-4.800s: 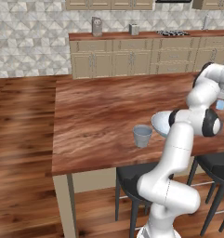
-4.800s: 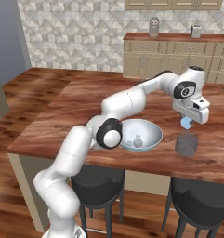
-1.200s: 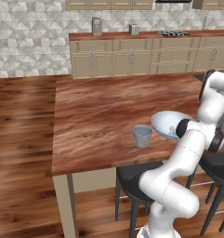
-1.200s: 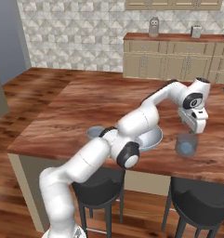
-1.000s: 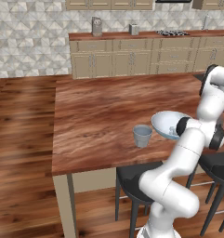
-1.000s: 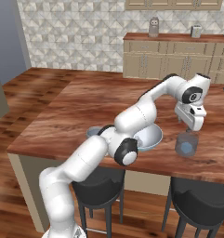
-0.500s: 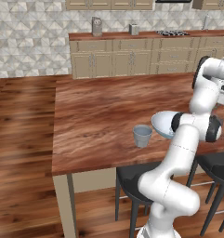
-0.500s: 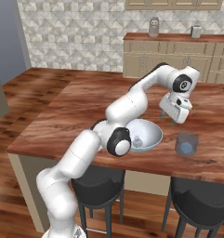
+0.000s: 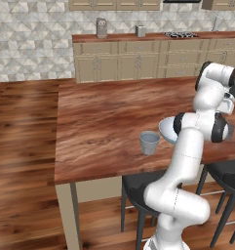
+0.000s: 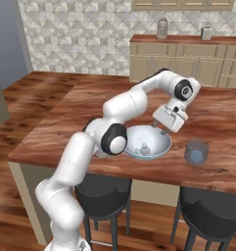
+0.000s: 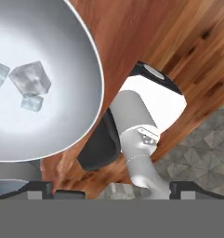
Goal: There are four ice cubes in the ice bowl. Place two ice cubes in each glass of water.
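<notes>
Kitchen island counter (image 10: 65, 127) of dark wood carries the bowl (image 10: 147, 143) near its front edge, one glass (image 10: 196, 152) just to its right in the right base view and the other glass (image 9: 149, 142) on its opposite side. Three cubes (image 11: 30, 77) lie in the bowl; the right-hand glass appears to hold something pale. The gripper (image 10: 170, 119) hangs over the bowl's far rim, jaws fully spread and empty. Judged step: fetching another cube. Next move: descend into the bowl, centre on one cube, close. Obstructions: the neighbouring cubes sit close together, and the bowl wall limits finger clearance. Stools (image 10: 102, 188) stand below the counter.
</notes>
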Controlling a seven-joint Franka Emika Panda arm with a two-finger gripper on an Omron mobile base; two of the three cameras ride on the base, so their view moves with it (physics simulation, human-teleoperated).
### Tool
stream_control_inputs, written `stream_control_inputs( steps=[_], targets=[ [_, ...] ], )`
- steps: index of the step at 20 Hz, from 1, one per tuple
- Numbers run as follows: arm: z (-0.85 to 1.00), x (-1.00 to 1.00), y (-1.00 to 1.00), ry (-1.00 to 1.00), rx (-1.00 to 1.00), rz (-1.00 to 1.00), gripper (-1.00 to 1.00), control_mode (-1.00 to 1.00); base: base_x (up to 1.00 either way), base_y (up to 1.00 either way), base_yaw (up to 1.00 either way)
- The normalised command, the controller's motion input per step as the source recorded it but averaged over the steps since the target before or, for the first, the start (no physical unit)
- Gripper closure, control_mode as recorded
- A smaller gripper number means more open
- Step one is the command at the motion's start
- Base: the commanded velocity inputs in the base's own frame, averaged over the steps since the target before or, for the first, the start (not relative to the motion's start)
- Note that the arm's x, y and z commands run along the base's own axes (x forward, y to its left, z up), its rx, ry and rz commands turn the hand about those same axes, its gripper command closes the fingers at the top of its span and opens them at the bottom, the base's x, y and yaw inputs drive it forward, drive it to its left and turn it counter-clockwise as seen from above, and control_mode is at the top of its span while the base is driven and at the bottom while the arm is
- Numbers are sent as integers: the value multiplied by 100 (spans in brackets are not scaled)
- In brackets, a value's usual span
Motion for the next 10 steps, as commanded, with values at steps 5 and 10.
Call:
stream_control_inputs(
  steps=[5, 10],
  targets=[
    [-26, -63, 100, -12, -11, 5, -100, -100, 0, 0, 0],
    [8, -23, 56, -26, -29, 8, -100, -100, 0, 0, 0]
  ],
)
